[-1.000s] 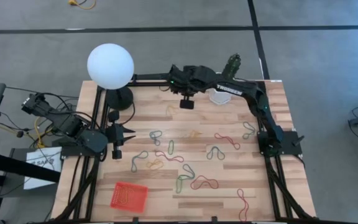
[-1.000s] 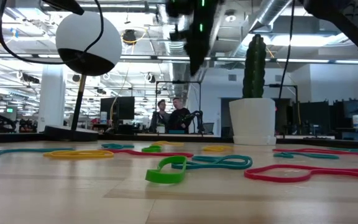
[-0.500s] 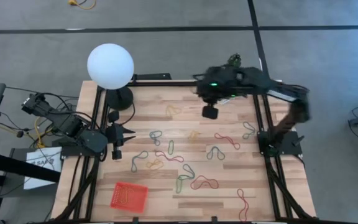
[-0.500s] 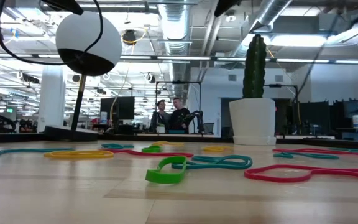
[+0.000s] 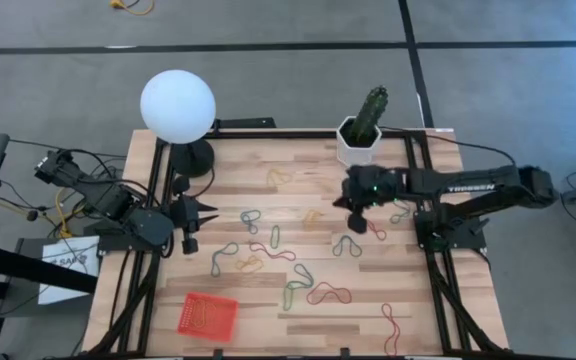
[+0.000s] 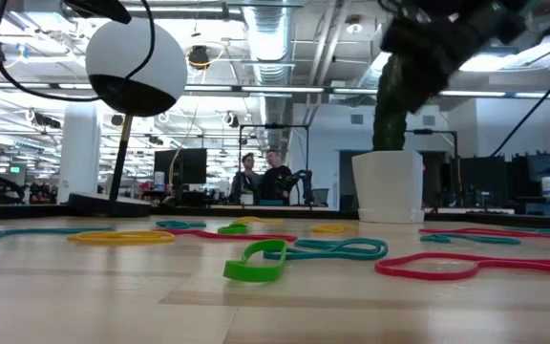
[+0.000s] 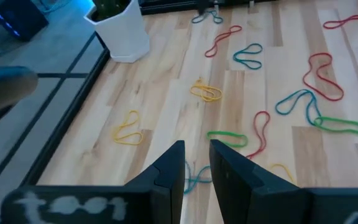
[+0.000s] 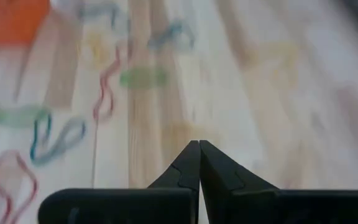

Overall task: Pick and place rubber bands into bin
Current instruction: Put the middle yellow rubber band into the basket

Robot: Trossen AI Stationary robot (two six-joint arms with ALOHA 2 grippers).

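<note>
An open office hall with ceiling pipes and monitors lies beyond the pale wood-plank bench (image 5: 298,310), which stands on grey floor; two people (image 6: 261,178) stand far back in the low view. White lettering reading "TROSSEN" runs along the right arm's forearm; no other writing can be read.

The rubber bands (image 5: 328,294) lie scattered flat over the middle and right of the bench: thin limp loops in red, green, teal-blue and yellow-tan, several twisted into figure-eights, a few overlapping. A green band (image 6: 254,261) is nearest the low camera, with a teal one just behind it. The bin (image 5: 207,315), a square orange-red mesh basket, sits at the bench's near left corner, apart from the bands.

The right claw (image 5: 358,222) hangs over the bench's right half, near a red band (image 5: 365,226), its fingers (image 8: 188,163) pressed together on nothing. The left claw (image 5: 211,210) waits at the left edge, fingers (image 7: 169,171) slightly spread. A cactus in a white hexagonal pot (image 5: 360,146) stands at the far edge, a white globe lamp (image 5: 177,107) at the far left corner.
</note>
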